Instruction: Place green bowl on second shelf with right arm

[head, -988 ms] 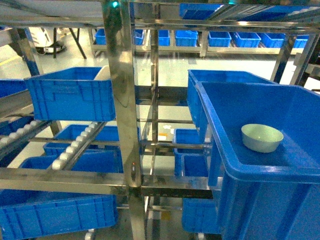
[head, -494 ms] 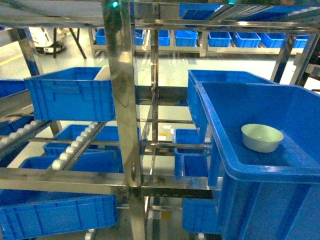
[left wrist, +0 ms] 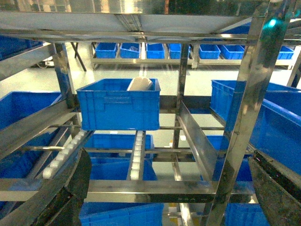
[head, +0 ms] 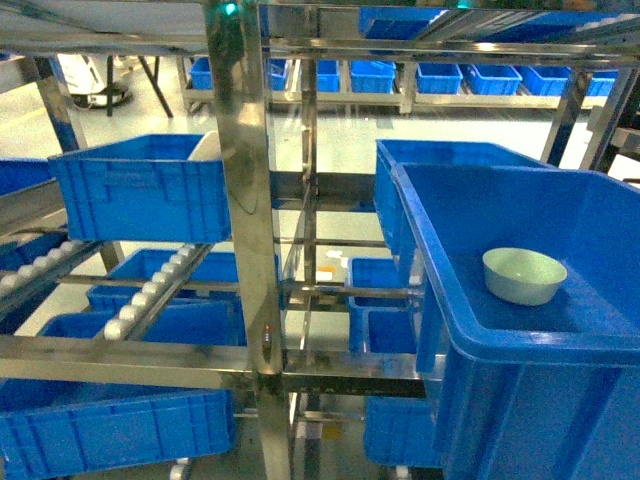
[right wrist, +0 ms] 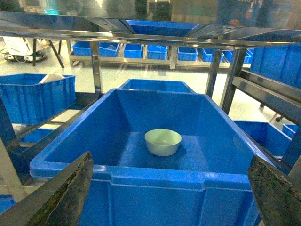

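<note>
The green bowl [head: 524, 275] stands upright on the floor of a large blue crate [head: 440, 270] at the right of the steel rack. In the right wrist view the green bowl [right wrist: 162, 141] sits mid-crate, beyond the crate's near wall [right wrist: 155, 188]. Of the right arm only its gripper [right wrist: 169, 159] shows: open, the dark fingers [right wrist: 70, 193] wide apart low in the frame, short of the crate and apart from the bowl. My left gripper [left wrist: 168, 157] is open and holds nothing, facing the rack's left bay. Neither gripper shows in the head view. Which level is the second shelf I cannot tell.
A steel upright post [head: 245, 200] stands close in front, with a cross beam [head: 130, 360] below. Another blue crate [head: 140, 190] holding a white object rests on roller rails [head: 150, 290] at the left. More blue crates sit lower down and on far racks. A shelf deck [right wrist: 141, 33] runs overhead.
</note>
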